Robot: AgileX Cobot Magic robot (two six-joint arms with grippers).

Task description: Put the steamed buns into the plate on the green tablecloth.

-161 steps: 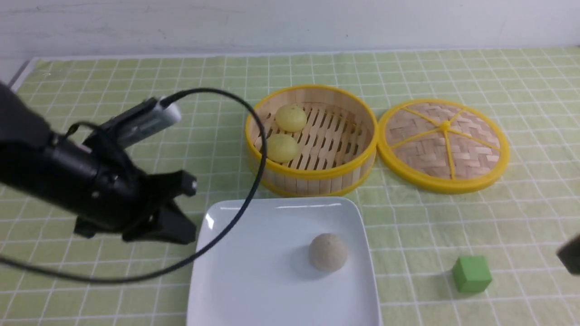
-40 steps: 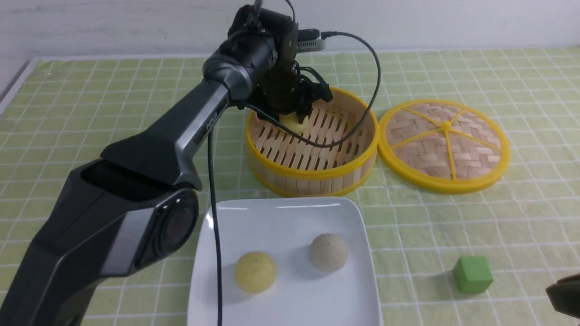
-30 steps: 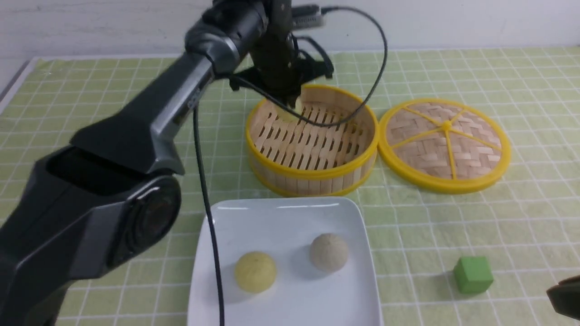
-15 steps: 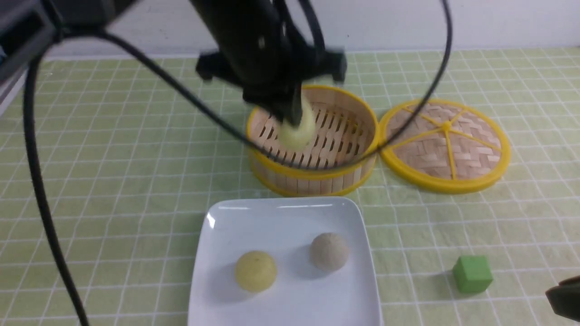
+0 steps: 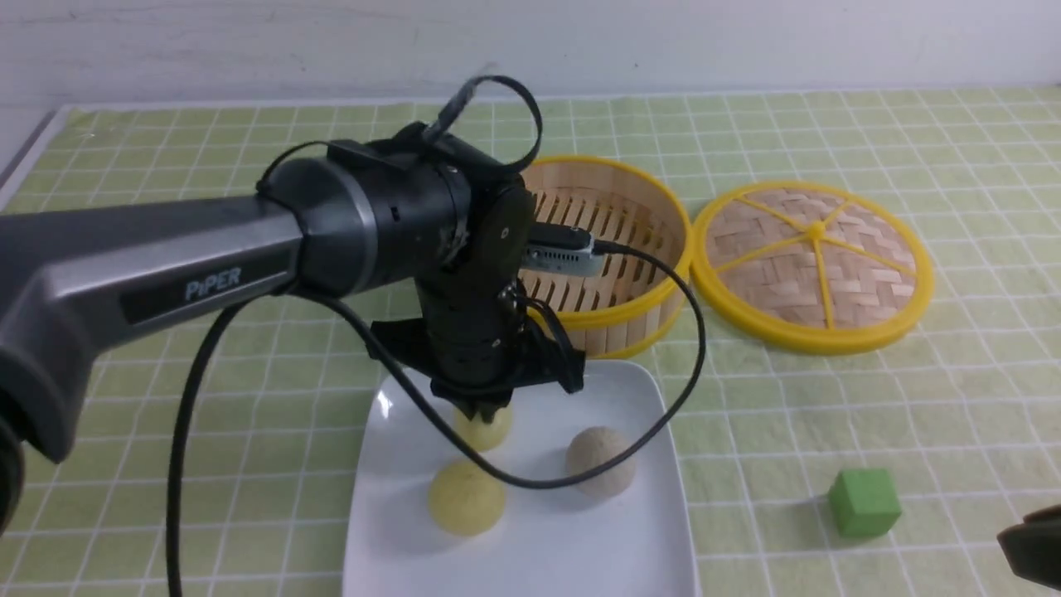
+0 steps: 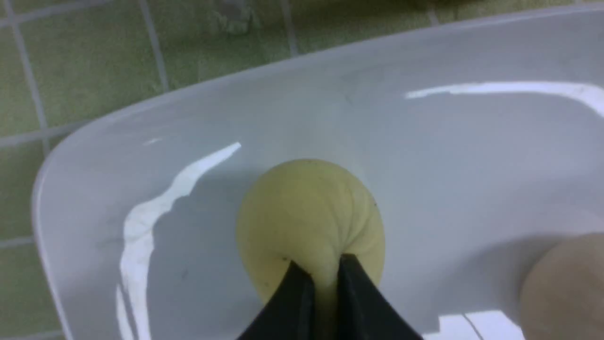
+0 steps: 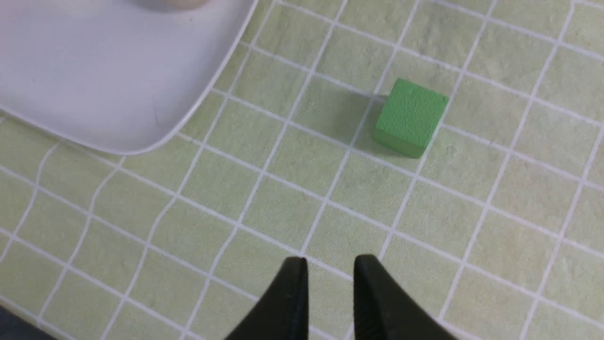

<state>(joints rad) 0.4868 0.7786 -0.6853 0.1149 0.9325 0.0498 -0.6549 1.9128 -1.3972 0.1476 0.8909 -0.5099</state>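
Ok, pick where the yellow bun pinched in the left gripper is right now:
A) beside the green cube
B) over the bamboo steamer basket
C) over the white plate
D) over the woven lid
C: in the left wrist view, the left gripper pinches the yellow bun with the plate directly beneath it, inside the plate's rim.

From the front, the black left arm point(image 5: 207, 257) hides the left side of the round yellow-rimmed bamboo steamer basket point(image 5: 622, 327), and the left gripper point(image 5: 483, 412) covers the top of a pale yellow bun point(image 5: 491, 436). The glossy white square plate point(image 5: 580, 547) is cut off below; the right gripper point(image 5: 1032, 551) shows only as a dark corner.
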